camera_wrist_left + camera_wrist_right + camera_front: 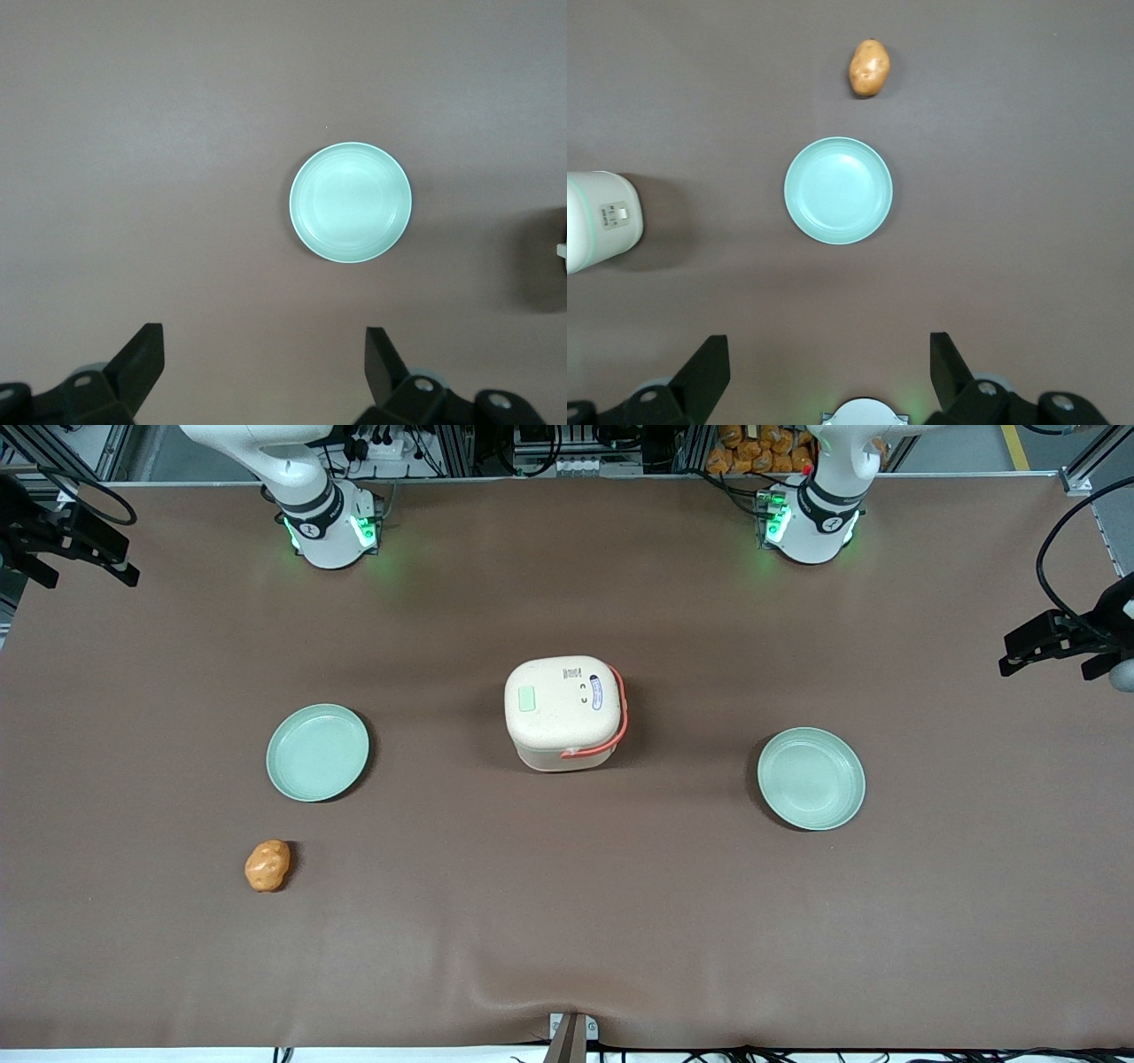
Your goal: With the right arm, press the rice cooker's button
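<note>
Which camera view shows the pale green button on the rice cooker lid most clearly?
The front view: it looks down on the rice cooker, so the button shows whole. The right wrist view shows only the cooker's side; the left wrist view, a sliver at the edge. The gripper hangs open, above the table near the working arm's plate.

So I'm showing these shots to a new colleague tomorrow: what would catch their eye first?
Probably the cream rice cooker with its coral handle, in the middle of the brown table, its pale green button on the lid. A green plate sits toward the working arm's end and another plate toward the parked arm's end. An orange potato lies nearer the camera; the gripper hangs open, high above its plate.
</note>
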You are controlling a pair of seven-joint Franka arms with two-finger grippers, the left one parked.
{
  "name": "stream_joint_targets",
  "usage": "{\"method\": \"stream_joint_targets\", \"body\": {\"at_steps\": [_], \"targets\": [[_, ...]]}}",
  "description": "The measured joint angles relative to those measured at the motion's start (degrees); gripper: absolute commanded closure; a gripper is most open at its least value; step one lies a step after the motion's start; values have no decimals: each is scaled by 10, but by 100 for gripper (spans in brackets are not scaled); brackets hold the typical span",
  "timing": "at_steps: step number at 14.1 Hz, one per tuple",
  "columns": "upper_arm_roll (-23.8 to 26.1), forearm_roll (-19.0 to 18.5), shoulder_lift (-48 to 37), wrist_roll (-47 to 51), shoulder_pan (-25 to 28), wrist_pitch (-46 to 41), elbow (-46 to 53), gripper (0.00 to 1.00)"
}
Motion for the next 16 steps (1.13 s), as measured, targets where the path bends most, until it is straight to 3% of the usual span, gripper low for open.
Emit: {"method": "stream_joint_targets", "body": {"at_steps": [5,8,9,11,12,16], "targets": [[6,15,0,0,18,-2,12,0],[8,16,4,31,66,-1,12,0],[9,17,7,61,89,2,12,13],[11,17,18,145,141,22,12,29],[12,17,26,179,166,36,12,32],[14,16,74,272,241,84,11,62]]}}
